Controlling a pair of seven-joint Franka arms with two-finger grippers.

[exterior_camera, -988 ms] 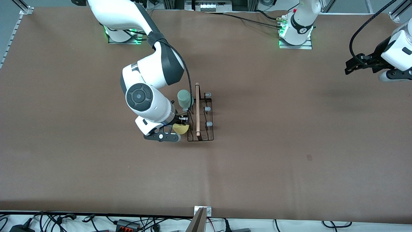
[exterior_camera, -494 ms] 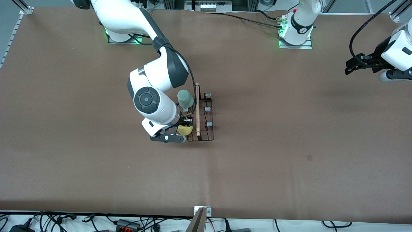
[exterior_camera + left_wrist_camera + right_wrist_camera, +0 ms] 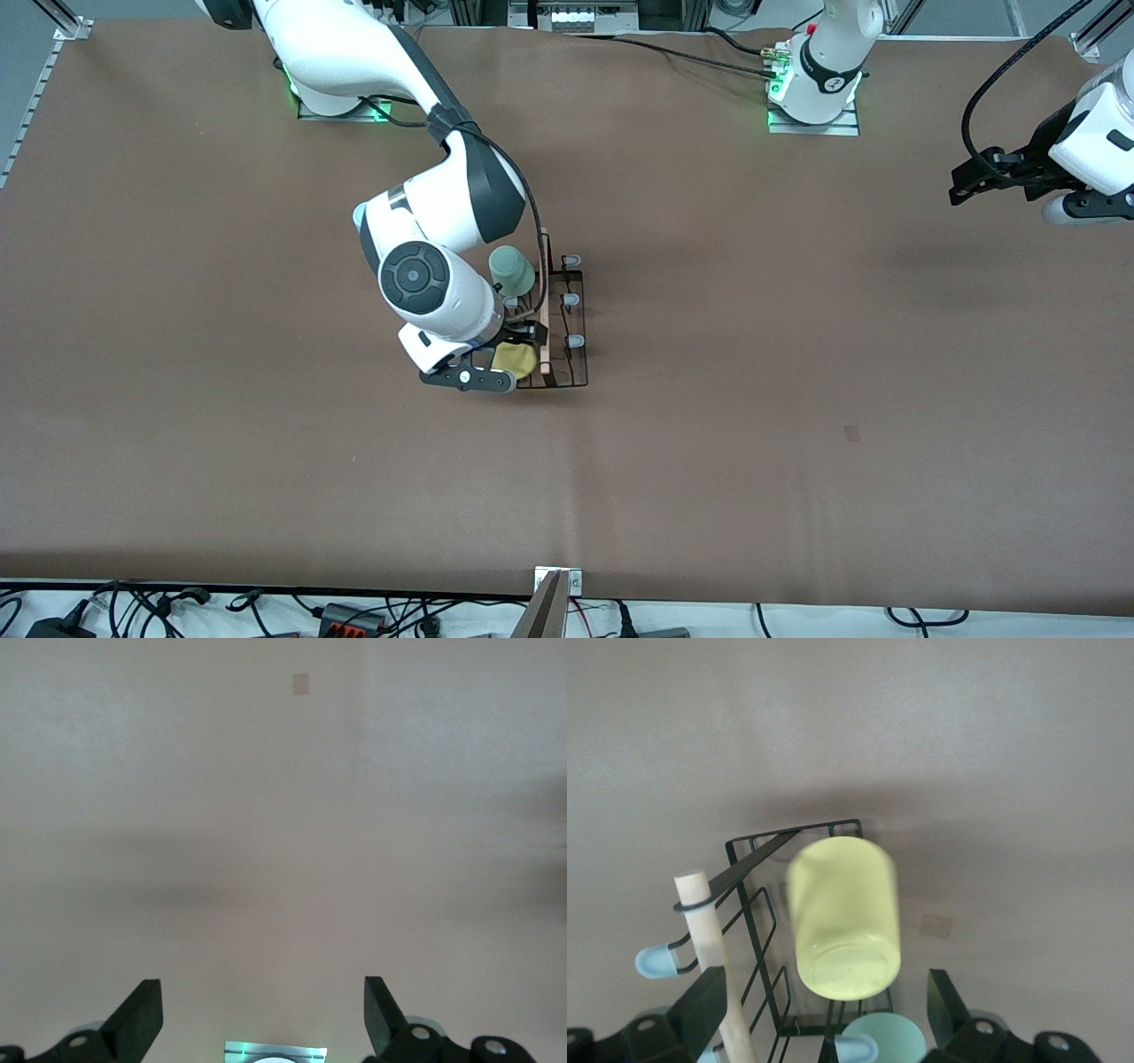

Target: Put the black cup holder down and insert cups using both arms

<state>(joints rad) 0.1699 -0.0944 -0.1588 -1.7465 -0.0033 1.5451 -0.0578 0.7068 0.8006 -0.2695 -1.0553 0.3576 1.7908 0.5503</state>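
Observation:
The black cup holder stands mid-table, its wooden rod handle on top. A pale green cup sits upturned on a peg on the side toward the right arm's end. The yellow cup sits bottom-up at the rack's corner nearest the camera. My right gripper hovers over it. In the right wrist view the gripper is open, its fingers clear of the yellow cup, with the rack and green cup below. My left gripper waits open over bare table. The light blue cup is out of view.
Three pale-capped pegs on the rack's side toward the left arm's end are bare. The left arm's base plate shows under the open left gripper. Cables lie along the table's near edge.
My right arm has moved toward the rack, carrying the yellow cup from beside it to over its near corner. The left arm has not moved.

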